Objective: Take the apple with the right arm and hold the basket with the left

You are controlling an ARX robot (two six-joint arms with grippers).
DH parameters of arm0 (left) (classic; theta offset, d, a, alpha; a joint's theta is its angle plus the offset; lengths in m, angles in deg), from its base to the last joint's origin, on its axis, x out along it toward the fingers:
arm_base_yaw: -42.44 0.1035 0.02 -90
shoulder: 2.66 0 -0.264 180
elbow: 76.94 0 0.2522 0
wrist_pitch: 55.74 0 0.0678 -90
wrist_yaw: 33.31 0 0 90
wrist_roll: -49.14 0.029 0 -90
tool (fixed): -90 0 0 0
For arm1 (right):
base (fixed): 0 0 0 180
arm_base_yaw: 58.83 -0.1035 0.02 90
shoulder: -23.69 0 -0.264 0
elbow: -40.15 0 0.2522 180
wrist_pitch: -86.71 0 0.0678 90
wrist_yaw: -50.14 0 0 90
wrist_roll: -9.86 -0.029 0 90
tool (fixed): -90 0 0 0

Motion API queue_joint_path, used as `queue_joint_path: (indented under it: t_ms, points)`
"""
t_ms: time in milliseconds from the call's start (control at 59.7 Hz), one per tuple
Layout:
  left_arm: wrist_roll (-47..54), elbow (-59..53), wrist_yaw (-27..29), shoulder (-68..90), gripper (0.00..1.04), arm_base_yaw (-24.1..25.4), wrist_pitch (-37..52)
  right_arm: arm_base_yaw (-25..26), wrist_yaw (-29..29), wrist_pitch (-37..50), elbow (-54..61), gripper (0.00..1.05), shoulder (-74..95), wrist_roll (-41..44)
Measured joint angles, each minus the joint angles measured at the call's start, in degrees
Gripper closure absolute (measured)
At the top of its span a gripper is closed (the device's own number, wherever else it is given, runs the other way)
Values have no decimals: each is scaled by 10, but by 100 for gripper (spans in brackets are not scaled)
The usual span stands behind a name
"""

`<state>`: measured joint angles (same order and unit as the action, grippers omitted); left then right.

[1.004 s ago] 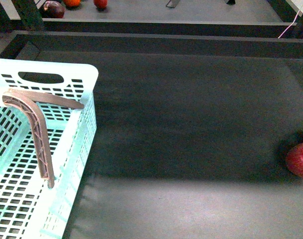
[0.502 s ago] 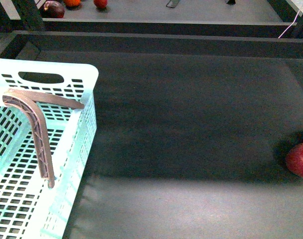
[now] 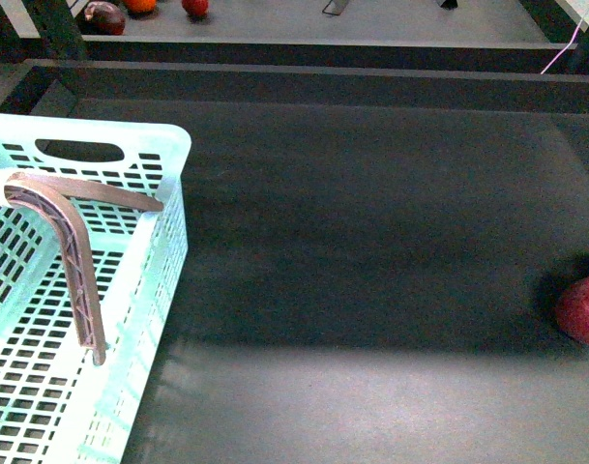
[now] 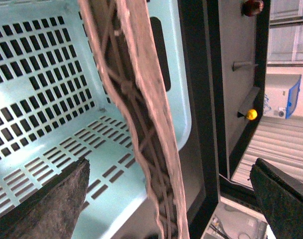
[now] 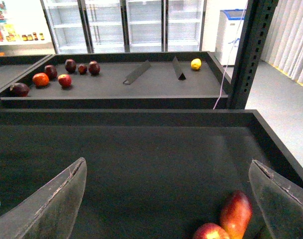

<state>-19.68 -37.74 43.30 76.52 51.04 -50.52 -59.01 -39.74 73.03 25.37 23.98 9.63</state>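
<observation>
Front view: the basket [image 3: 173,145] sits at the left of the table [image 3: 371,242] with its swing handle [image 3: 76,261] up. The apple [image 3: 582,309] lies at the far right edge, well apart (neither arm shows here).

Left wrist view: the left gripper [image 4: 169,164] is spread wide and straddles the handle unclamped, apparently placed to grasp it.

Right wrist view: the right gripper [image 5: 167,164] gapes empty above the table, facing the apple, with a second red fruit [image 5: 236,211] just beside it.

Pale mint slotted basket [image 3: 130,129], brownish-mauve lattice handle [image 3: 77,261], glossy red apple [image 3: 582,310], dark grey table [image 3: 371,242]
</observation>
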Motion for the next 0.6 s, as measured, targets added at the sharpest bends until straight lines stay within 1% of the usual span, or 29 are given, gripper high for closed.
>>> queue_joint_path:
  t_ms: [151, 251, 318, 402, 452, 519, 536, 603]
  points:
    - [0, 27, 10, 69, 7, -2, 31, 0, 0, 0, 0, 9, 0, 0]
    - [1, 42, 16, 99, 8, -3, 32, 0, 0, 0, 0, 9, 0, 0]
    - [2, 48, 18, 109, 18, -4, 31, 0, 0, 0, 0, 9, 0, 0]
    - [2, 54, 18, 111, 35, -5, 31, 0, 0, 0, 0, 9, 0, 0]
    - [2, 56, 17, 111, 43, -6, 29, 0, 0, 0, 0, 9, 0, 0]
    - [2, 60, 15, 111, 59, -6, 24, 0, 0, 0, 0, 9, 0, 0]
    - [2, 61, 14, 111, 64, -7, 22, 0, 0, 0, 0, 9, 0, 0]
    - [2, 64, 11, 111, 75, -8, 19, 0, 0, 0, 0, 9, 0, 0]
